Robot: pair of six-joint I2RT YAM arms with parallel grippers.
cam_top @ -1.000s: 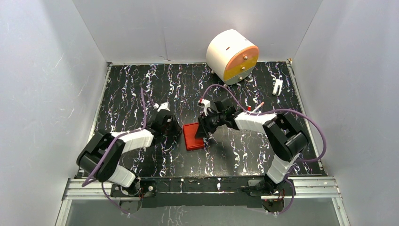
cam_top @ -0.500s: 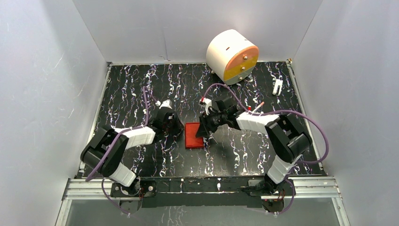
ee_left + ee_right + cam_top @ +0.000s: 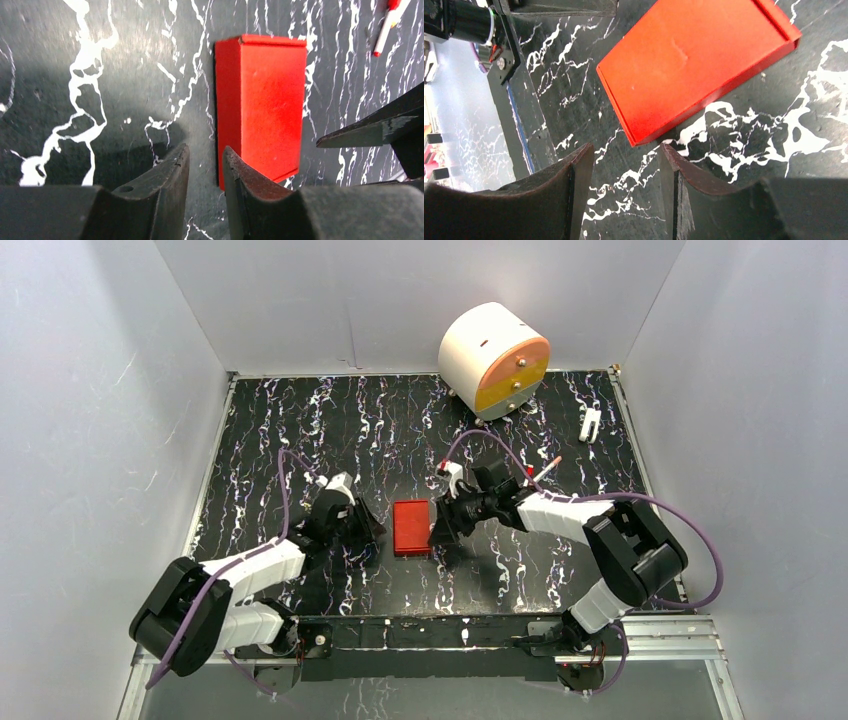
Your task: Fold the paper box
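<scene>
The paper box (image 3: pixel 411 528) is a small flat closed red rectangle lying on the black marbled table between my two grippers. My left gripper (image 3: pixel 366 527) is just left of it, low over the table, open a little and empty. In the left wrist view the box (image 3: pixel 265 100) lies ahead and to the right of the left gripper (image 3: pixel 205 162), not between the fingers. My right gripper (image 3: pixel 441 530) is just right of the box, open and empty. In the right wrist view the box (image 3: pixel 694 60) lies beyond the right gripper (image 3: pixel 624 162), apart from it.
A large white-and-orange drum (image 3: pixel 495 358) stands at the back. A small white clip (image 3: pixel 590 423) lies at the back right. Red-capped white pens (image 3: pixel 545 468) lie behind the right arm; one shows in the left wrist view (image 3: pixel 386 30). Grey walls enclose the table.
The right gripper has come off the box's right edge and pulled back. The left arm has drawn back toward the near edge. The box now lies free and square between them.
</scene>
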